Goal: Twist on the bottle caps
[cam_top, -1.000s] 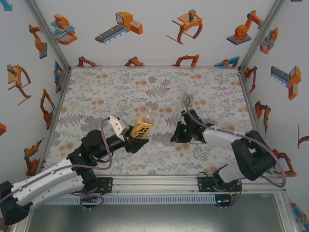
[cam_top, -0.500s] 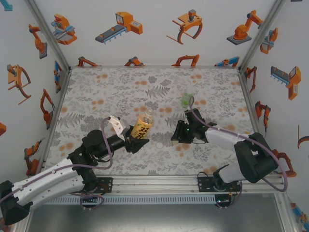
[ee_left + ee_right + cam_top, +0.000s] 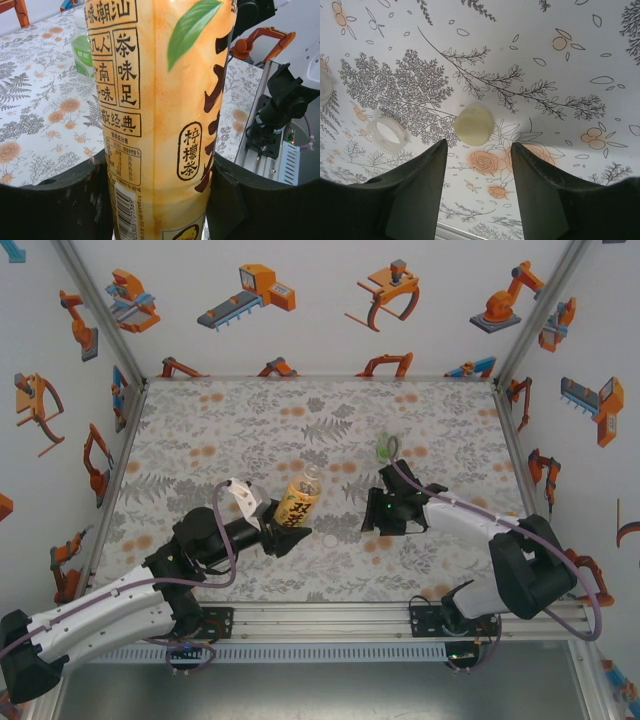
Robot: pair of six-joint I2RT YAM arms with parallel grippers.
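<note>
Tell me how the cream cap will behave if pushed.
The cream cap lies flat on the table, so it would probably slide, not roll. Small and plastic-looking, it is likely light and stiff. Its round side might slip from the right gripper.

An amber tea bottle (image 3: 296,504) is held in the left gripper above the middle of the floral-print table (image 3: 250,420) — its yellow label (image 3: 150,100) carries dark Chinese characters and a green leaf. A small green bottle (image 3: 387,448) sits well apart to its right. Orange robot-arm pictures (image 3: 250,292) dot the white walls (image 3: 320,340).
</note>
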